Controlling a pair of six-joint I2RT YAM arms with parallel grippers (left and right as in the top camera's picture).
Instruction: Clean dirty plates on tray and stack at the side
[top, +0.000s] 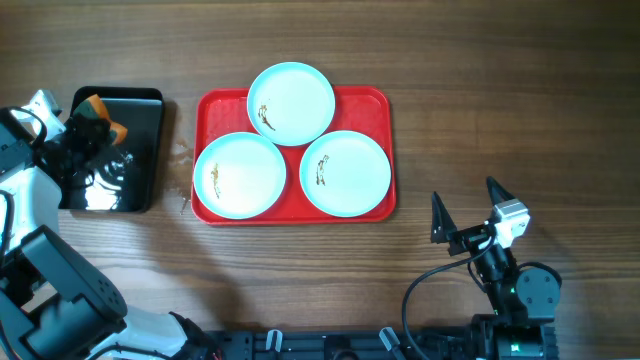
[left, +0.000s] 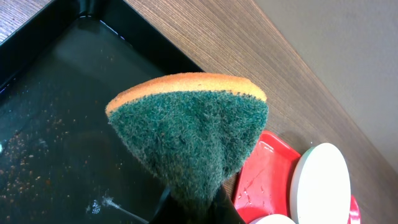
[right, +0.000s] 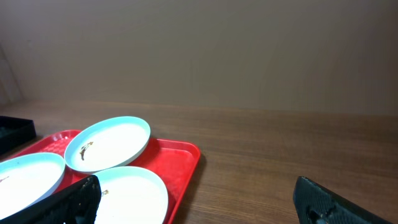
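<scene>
— So, how is the left gripper (left: 193, 210) seen?
— Pinched on a sponge (left: 189, 134), whose green scouring face is turned to the wrist camera with the orange backing on top. The sponge is held over a water-flecked black tray (left: 37, 43).
— And the right gripper (top: 465, 193)?
— Its jaws are spread wide over the wooden table (top: 500, 60), with nothing between them.
— Where is the red tray (top: 222, 108) placed?
— Flat on the table, well to the right of the left gripper and ahead-left of the right one. Its long axis is laid side to side, running from one gripper's side toward the other's.
— And the plates (right: 134, 196)?
— Three are carried on it, faces up. Two are set side by side along the edge nearer the right gripper: the left plate (top: 239, 175) and the right plate (top: 345, 172). The far plate (top: 291, 103) is set behind them, its rim overlapping both. A brown smear is seen on each, on the side toward the left gripper.
</scene>
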